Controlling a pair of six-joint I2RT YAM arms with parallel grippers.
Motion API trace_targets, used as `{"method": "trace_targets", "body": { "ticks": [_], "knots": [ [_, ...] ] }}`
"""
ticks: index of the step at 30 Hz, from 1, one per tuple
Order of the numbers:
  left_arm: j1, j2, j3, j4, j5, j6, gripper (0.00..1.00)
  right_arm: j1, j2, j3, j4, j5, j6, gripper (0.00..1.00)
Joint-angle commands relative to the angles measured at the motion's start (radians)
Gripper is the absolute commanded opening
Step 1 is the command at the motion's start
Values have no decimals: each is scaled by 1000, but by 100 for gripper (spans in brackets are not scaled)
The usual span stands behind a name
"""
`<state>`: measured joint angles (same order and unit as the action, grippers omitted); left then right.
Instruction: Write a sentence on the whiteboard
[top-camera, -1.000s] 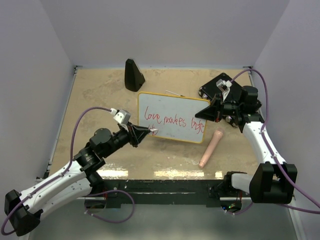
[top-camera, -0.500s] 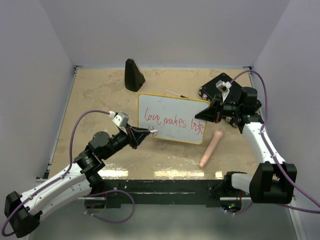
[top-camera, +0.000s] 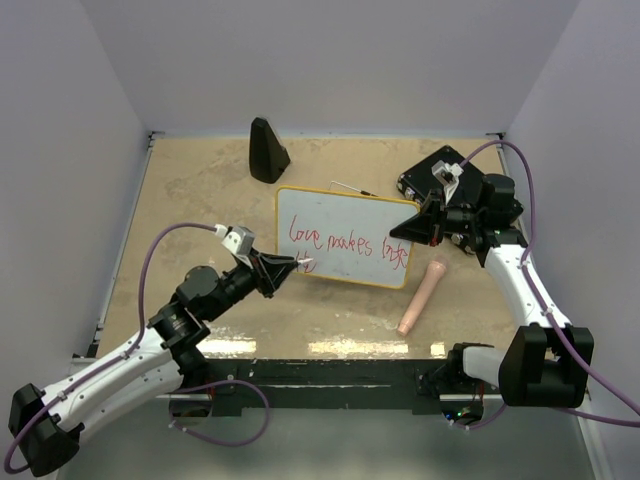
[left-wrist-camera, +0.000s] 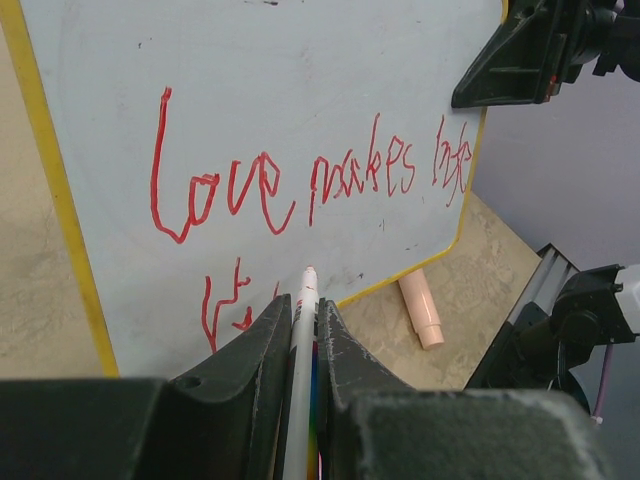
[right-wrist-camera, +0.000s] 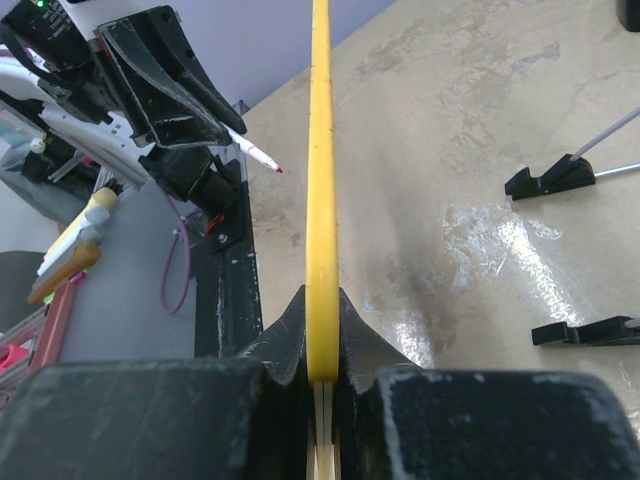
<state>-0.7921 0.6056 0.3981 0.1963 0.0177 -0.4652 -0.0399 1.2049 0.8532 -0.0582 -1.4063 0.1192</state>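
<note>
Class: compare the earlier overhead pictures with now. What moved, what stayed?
The left arm drew its elbow slightly toward the near edge; the left gripper, shut on the marker, kept its tip by the whiteboard. The right gripper stayed clamped on its rim; the red writing is unchanged.

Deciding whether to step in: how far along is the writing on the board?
Done: one red line, starting "Love", crosses the whiteboard. In hand: a second line, few strokes at lower left; the left claw is shut on the marker, the right claw clamps the board's edge. Left: likely the rest of that second line.
</note>
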Motion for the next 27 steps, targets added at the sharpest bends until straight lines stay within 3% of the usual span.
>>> {"method": "trace_targets", "body": {
  "ticks": [1, 27],
  "knots": [
    [7, 28, -8, 87, -15, -29, 0, -2, -5, 9, 52, -62, 7, 0],
    [5, 169, 51, 89, -12, -12, 0, -3, -27, 10, 52, -59, 10, 0]
  ]
}}
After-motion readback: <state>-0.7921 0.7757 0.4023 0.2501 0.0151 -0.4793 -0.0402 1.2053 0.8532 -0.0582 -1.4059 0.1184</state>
